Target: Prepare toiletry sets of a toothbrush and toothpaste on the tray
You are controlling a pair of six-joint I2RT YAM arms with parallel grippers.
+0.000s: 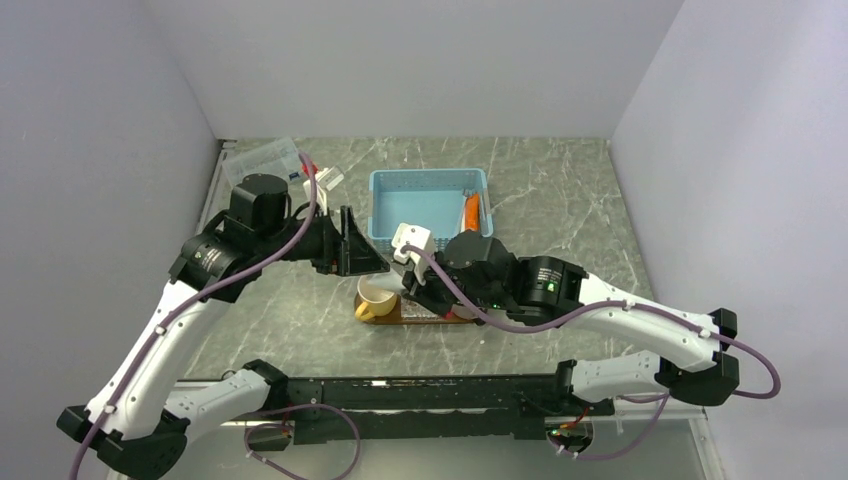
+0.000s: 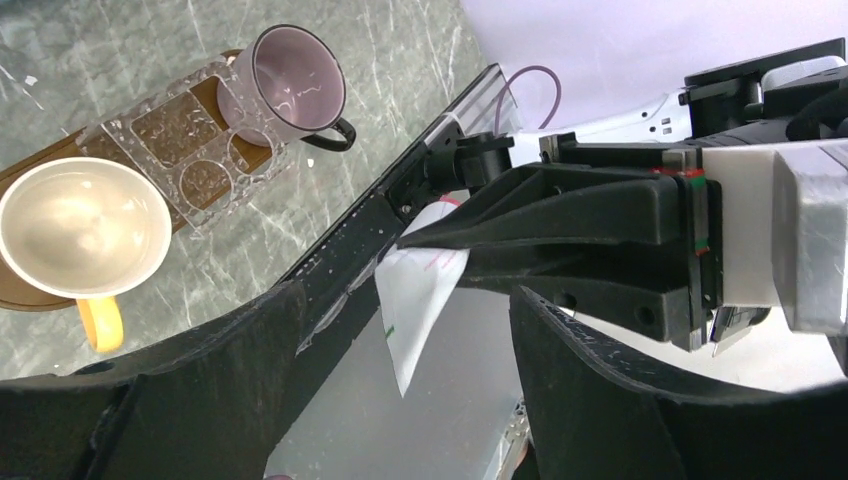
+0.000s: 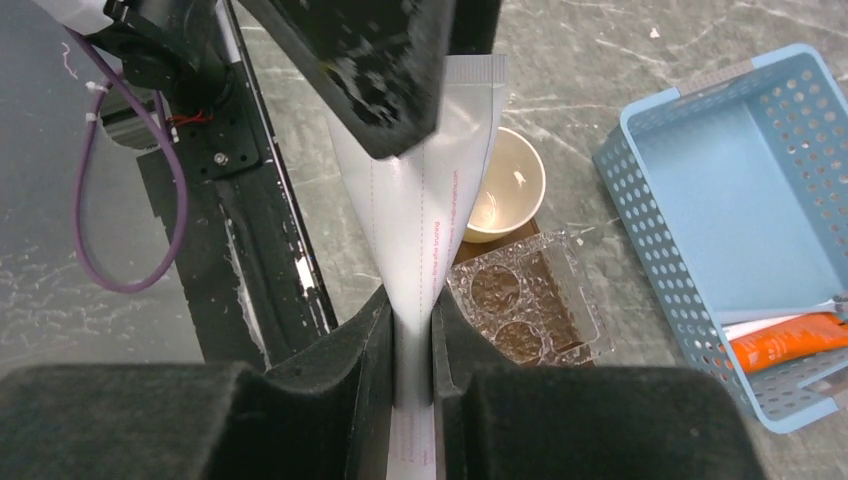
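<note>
Bright, even light from above; faint shadows on the grey marbled desk. Wrist views go soft at near edges; the cream ceramic mug looks washed-out.

Flat white tube pinched in right end effector, dark brown tray beneath yellow-handled mug

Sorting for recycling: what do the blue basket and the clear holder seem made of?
The blue basket looks like matte moulded plastic, its walls perforated evenly. The clear holder is likely glossy acrylic or plastic: the tray shows through.
</note>
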